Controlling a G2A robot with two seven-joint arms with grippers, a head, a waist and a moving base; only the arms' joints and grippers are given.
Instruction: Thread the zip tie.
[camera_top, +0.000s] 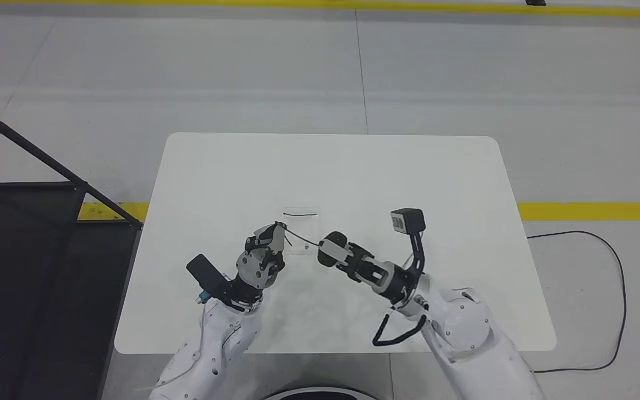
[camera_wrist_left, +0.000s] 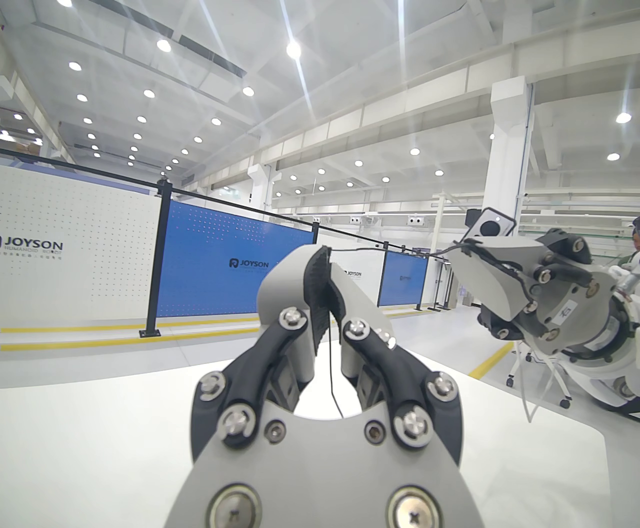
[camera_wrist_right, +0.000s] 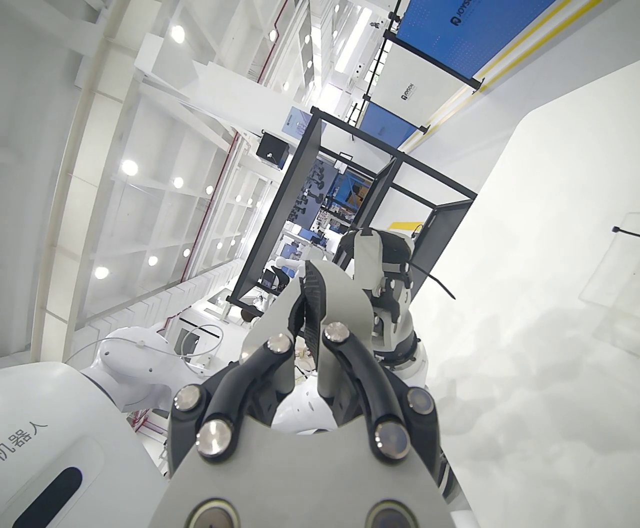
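White table (camera_top: 200, 170): fills the middle of the top view, rounded corners.

2 arms come up from the bottom edge of the frame and converge at lower centre. Left arm (camera_top: 215, 345) angles up and to the right. Right arm (camera_top: 460, 320) angles up and to the left, forearm held high over the table.

Left gripper (camera_top: 268, 238): lower centre, left of the midline, tips aimed toward upper right. Fingers pressed together, pinching the zip tie (camera_top: 298, 238). In the left wrist view the black strap passes down between the ribbed pads and hangs free into the palm gap.

Right gripper (camera_top: 328, 248): just right of the left one, tips facing it, near but apart. Fingers closed. In the left wrist view the strap meets its fingertips, so it appears clamped on the other end.

Clear tray (camera_top: 300, 211): flat on the table just above the 2 grippers in the top view.

Zip tie: thin black line spanning the gap between the 2 grippers, sloping down to the right, raised off the table in front of the tray.

Black piece (camera_wrist_right: 616, 229): small, lying at the tray; too small to identify.
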